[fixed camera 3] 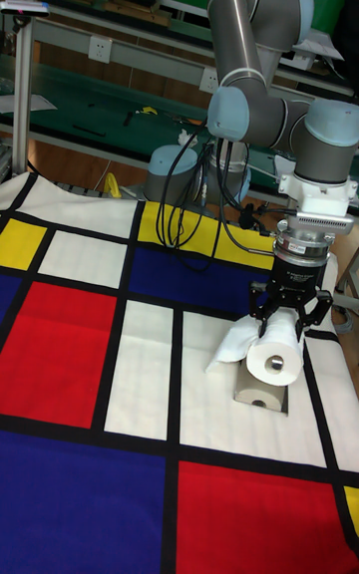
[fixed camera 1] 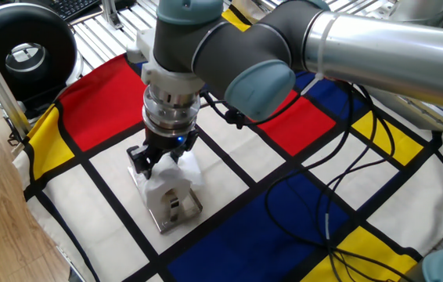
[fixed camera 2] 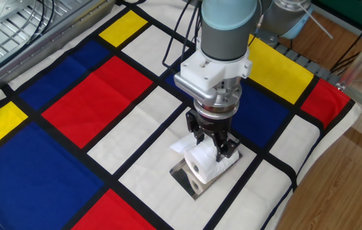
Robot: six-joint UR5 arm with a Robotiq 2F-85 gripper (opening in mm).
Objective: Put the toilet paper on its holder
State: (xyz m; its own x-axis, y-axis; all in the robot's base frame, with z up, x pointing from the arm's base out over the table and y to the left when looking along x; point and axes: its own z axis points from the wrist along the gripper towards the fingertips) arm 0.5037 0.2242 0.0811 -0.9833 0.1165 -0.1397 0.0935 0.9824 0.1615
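The toilet paper (fixed camera 3: 276, 357) is a white roll lying on its side, its core hole facing the tall fixed view. A loose sheet (fixed camera 3: 228, 346) trails off to its left. My gripper (fixed camera 3: 286, 325) points straight down and is shut on the roll from above, one finger on each side. The holder (fixed camera 3: 261, 398) is a shiny chrome plate lying on a white square of the cloth, directly under the roll. The other views show the same toilet paper (fixed camera 2: 202, 166), holder (fixed camera 2: 183, 176) and gripper (fixed camera 2: 214, 151). The roll (fixed camera 1: 163, 182) hides most of the plate (fixed camera 1: 178, 211).
A cloth of red, blue, yellow and white squares (fixed camera 2: 98, 96) covers the table. A black round device (fixed camera 1: 26, 51) stands at the far left corner. Black cables (fixed camera 1: 347, 188) lie across the cloth behind the arm. The cloth's edge and wooden floor (fixed camera 2: 334, 191) are close on the right.
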